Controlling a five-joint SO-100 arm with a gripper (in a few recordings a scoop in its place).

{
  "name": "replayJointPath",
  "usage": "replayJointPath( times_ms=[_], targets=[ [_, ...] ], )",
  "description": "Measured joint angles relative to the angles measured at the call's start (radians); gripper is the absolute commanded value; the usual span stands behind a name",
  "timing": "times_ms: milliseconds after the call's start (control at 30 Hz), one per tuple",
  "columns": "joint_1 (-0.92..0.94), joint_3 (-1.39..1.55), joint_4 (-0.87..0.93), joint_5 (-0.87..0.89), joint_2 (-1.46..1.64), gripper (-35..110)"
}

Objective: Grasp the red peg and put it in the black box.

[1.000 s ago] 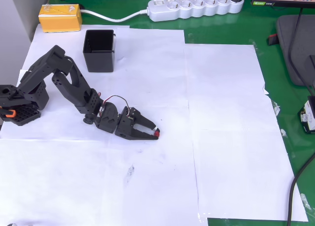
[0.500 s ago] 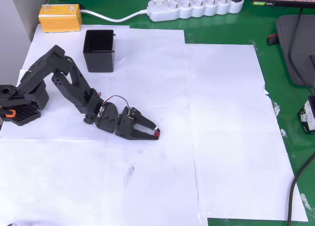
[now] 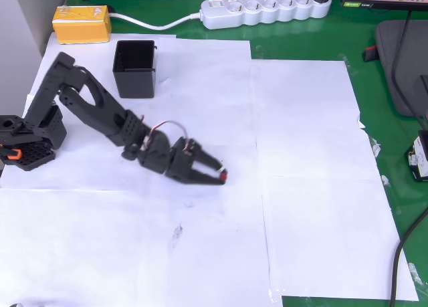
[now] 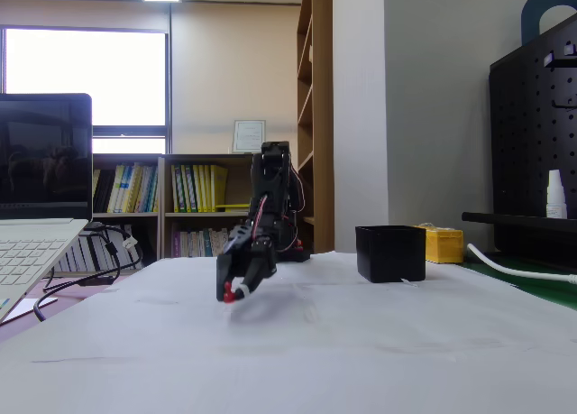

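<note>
The tiny red peg (image 3: 223, 176) sits pinched between the tips of my black gripper (image 3: 218, 174), which is shut on it. In the fixed view the red peg (image 4: 229, 297) hangs at the gripper (image 4: 231, 292) tip, slightly above the white paper. The black box (image 3: 134, 67) stands upright and open at the upper left of the overhead view, well behind and left of the gripper. Seen from the fixed view, the black box (image 4: 389, 253) is to the right of the arm.
A yellow box (image 3: 81, 23) lies beyond the black box, and a white power strip (image 3: 264, 9) runs along the far edge. The arm's base (image 3: 27, 143) sits at the left. White paper sheets (image 3: 307, 186) cover the green table. A laptop (image 4: 36, 207) stands at the fixed view's left.
The arm has risen and stretched a little to the right, carrying the red peg off the paper. The gripper stays shut on it.
</note>
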Motion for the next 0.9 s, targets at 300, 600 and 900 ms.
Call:
replayJointPath(
  times_ms=[300,600,900],
  targets=[
    [-0.029,0.382,0.466,0.043,-0.064,0],
    [-0.109,0.741,0.894,0.112,-0.13,0],
    [-0.252,0.962,1.307,0.218,-0.278,0]
  ],
)
